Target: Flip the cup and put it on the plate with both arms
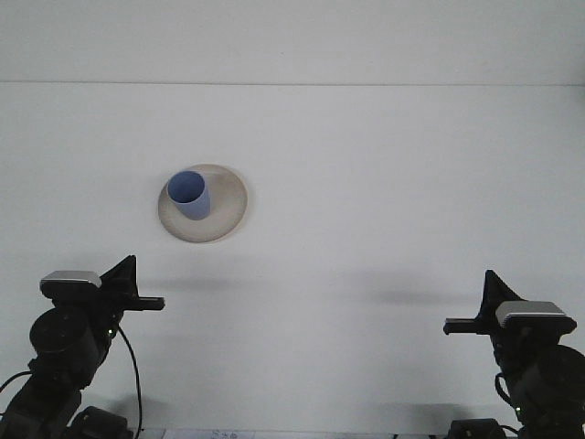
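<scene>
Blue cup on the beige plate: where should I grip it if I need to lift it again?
Grip the blue cup by its side wall below the open rim, coming from the left gripper's side. It stands mouth-up left of centre on the beige plate.

- Only the plate with the upright cup stood on the counter, left of centre.
- Counter lay open toward right and far edges.
</scene>
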You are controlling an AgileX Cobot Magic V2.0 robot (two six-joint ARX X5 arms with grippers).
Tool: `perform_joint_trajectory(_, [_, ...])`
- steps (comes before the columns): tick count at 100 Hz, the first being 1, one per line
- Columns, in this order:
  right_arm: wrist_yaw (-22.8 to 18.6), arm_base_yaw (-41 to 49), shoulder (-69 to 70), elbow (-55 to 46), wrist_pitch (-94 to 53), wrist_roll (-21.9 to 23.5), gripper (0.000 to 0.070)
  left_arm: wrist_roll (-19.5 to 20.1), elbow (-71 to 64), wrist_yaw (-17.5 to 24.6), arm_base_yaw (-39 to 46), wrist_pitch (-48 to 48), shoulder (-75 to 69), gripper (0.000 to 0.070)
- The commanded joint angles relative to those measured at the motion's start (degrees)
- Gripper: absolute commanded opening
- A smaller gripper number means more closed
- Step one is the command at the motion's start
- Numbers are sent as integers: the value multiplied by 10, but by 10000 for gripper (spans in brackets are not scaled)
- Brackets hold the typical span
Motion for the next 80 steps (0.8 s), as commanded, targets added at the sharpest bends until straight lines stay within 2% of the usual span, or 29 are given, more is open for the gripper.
perform_joint_trajectory(1, [0, 1, 3, 2, 7, 8, 0, 1, 6, -2, -2, 5, 0, 12])
perform_joint_trajectory(27, [0, 1, 3, 2, 7, 8, 0, 3, 5, -2, -1, 6, -14, 12])
perform_joint_trajectory(31, [0, 1, 3, 2, 7, 8, 0, 18, 4, -6, 0, 11, -24, 12])
perform_joint_trajectory(47, [0, 1, 3, 2, 7, 8, 0, 44, -49, -2, 28, 109, -66, 12])
perform_joint_trajectory(65, [0, 1, 3, 2, 7, 8, 0, 50, -165, 47, 79, 233, -128, 12])
perform_joint_trajectory(80, [0, 1, 3, 2, 7, 8, 0, 51, -263, 107, 110, 264, -192, 12])
